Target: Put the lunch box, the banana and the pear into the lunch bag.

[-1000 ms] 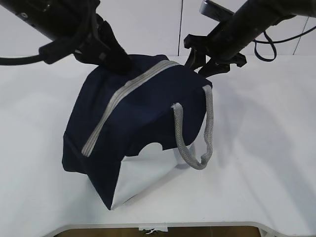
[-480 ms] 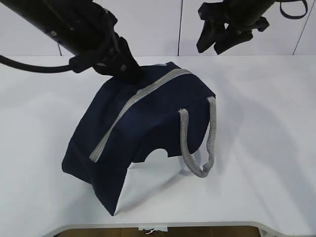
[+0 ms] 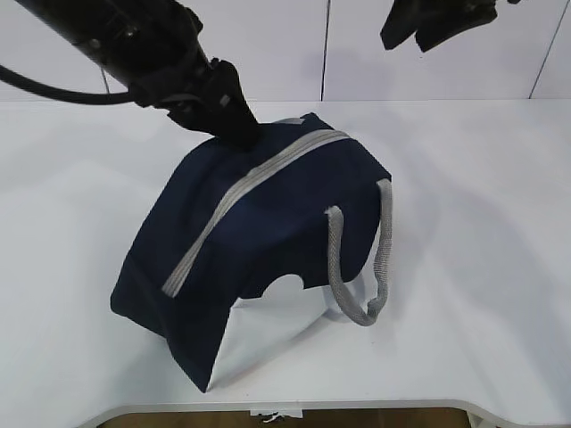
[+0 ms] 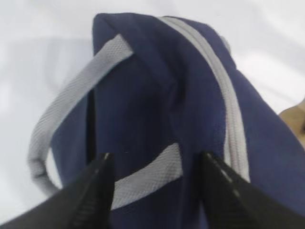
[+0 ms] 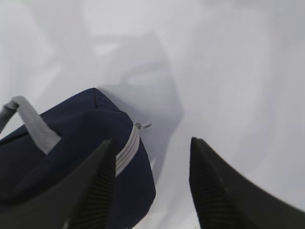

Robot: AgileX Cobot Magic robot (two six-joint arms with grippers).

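The navy lunch bag (image 3: 259, 232) lies tilted on the white table with its grey zipper (image 3: 241, 192) shut along the top. The lunch box, the banana and the pear are out of view. My left gripper (image 3: 234, 125) sits at the bag's far top edge. In the left wrist view, my left gripper (image 4: 155, 164) is open, its jaws apart over the dark fabric and a grey strap (image 4: 147, 179). My right gripper (image 3: 428, 31) hangs high at the back right, clear of the bag. In its own view, my right gripper (image 5: 152, 148) is open above the bag's end (image 5: 71, 143) and the ring pull (image 5: 138, 126).
The white table (image 3: 482, 223) spreads around the bag, and its front edge (image 3: 357, 408) runs close below the bag's white end panel (image 3: 268, 330). A grey handle loop (image 3: 357, 259) hangs off the bag's right side. A pale wall stands behind.
My left gripper has gone from shut to open at the bag's top edge. My right gripper has risen up and away from the bag. The bag has settled slightly.
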